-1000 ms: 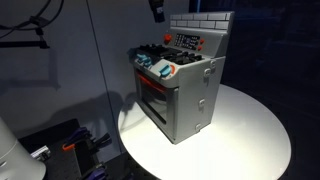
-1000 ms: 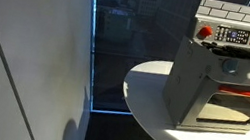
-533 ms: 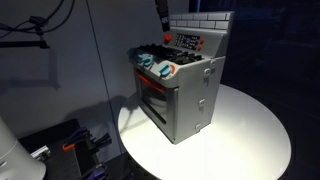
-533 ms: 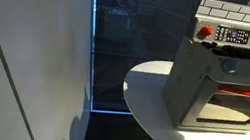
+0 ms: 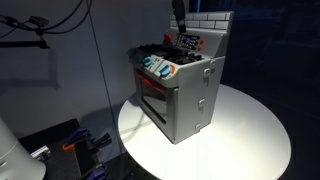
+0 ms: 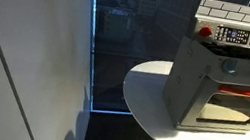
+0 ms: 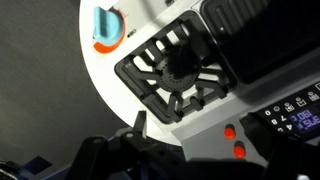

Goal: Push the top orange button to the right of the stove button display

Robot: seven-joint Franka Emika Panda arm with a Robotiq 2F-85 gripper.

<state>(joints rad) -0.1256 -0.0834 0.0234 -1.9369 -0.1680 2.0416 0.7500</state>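
**Over the stove [image 5: 185,95] rear: gripper [image 5: 178,14] near the stove button display [image 5: 188,43]**

Stove sits on a round white table [image 5: 250,130], dark windowed door to the front, white brick back panel [image 5: 205,21] upright behind. The stove button display is on the rear of the stove top, just under the brick panel. Gripper comes down from the frame top and hangs just above the display, not clearly touching. Wrist view: black burner grate [image 7: 180,78] mid-frame, blue-orange knob [image 7: 105,27] top left, two orange-red buttons [image 7: 229,132] at the display's edge, lower right. Two dark fingers show low in the frame. Jaw gap: fully open.
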